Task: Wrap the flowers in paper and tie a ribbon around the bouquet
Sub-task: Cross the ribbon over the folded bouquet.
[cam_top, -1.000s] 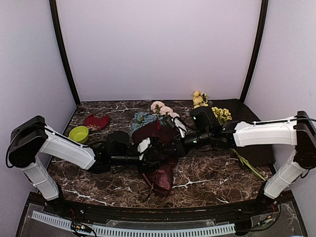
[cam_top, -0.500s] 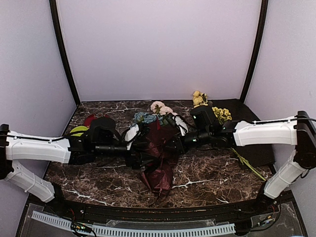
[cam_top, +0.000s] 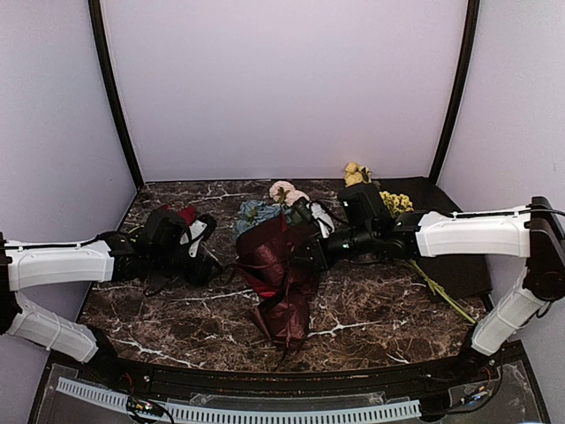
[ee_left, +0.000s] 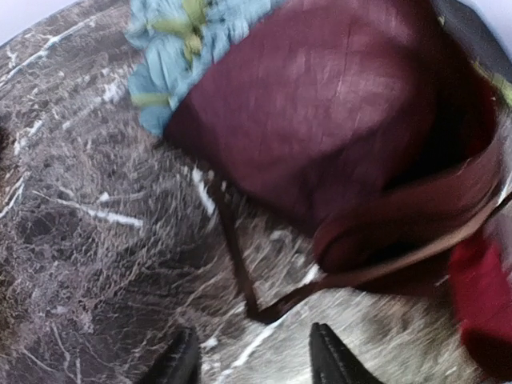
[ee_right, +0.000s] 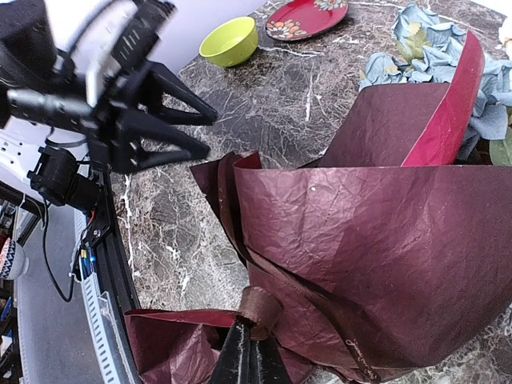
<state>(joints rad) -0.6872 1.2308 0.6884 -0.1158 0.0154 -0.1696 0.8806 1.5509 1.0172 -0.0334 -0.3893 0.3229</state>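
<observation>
Withdrawn leftward from the bouquet (cam_top: 278,278): left gripper (ee_left: 254,364), jaws apart, nothing held | right gripper (ee_right: 252,356) clamped tight on the ribbon (ee_right: 384,240) (dark red) | bouquet lying on the table (cam_top: 380,305), blue flowers (cam_top: 256,213) at its far end

Two white-and-black arms with black grippers

The left arm (cam_top: 62,263) and the right arm (cam_top: 472,234) have smooth white shells on the long links, with black joints and wrists. A thin dark cable (cam_top: 494,213) lies along the right shell. The left gripper (ee_left: 254,364) has two slim, pointed black fingers, and the right gripper (ee_right: 250,360) is black too.
</observation>
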